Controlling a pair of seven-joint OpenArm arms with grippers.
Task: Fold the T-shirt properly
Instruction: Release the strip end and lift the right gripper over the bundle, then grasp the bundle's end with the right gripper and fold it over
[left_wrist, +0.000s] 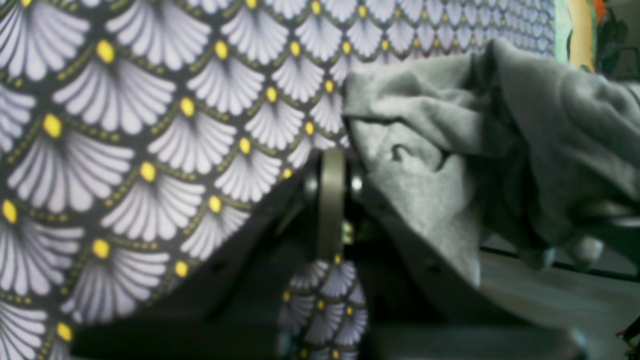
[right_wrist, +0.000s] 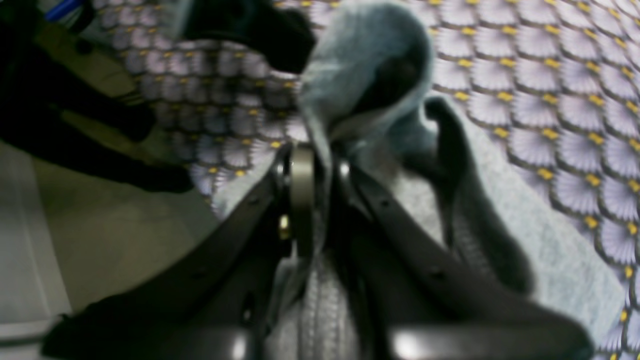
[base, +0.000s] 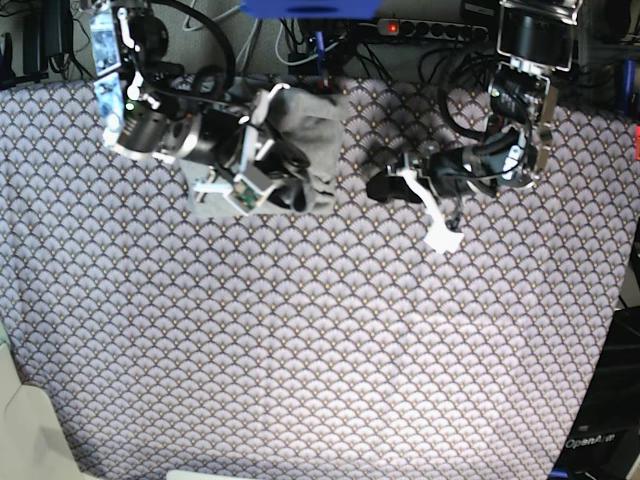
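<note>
1. The right gripper (right_wrist: 312, 165) has its jaws pinched nearly together on a fold of the shirt (base: 305, 140), grey knit squeezed between the fingertips in the right wrist view.
2. The shirt is bunched into a crumpled heap around and just beyond that gripper; more grey fabric trails below and to the side of its jaws, over the scallop-patterned cloth (base: 320, 340).
3. The left gripper (left_wrist: 332, 165) is fully closed, and its jaws hold nothing that can be made out.
4. In the left wrist view, the shirt (left_wrist: 450, 150) is rumpled just beside the left gripper's tips, on their right; whether the two touch cannot be told.
5. From the base view, the left gripper (base: 385, 185) is apart from the shirt heap, with bare patterned cloth between them.
</note>
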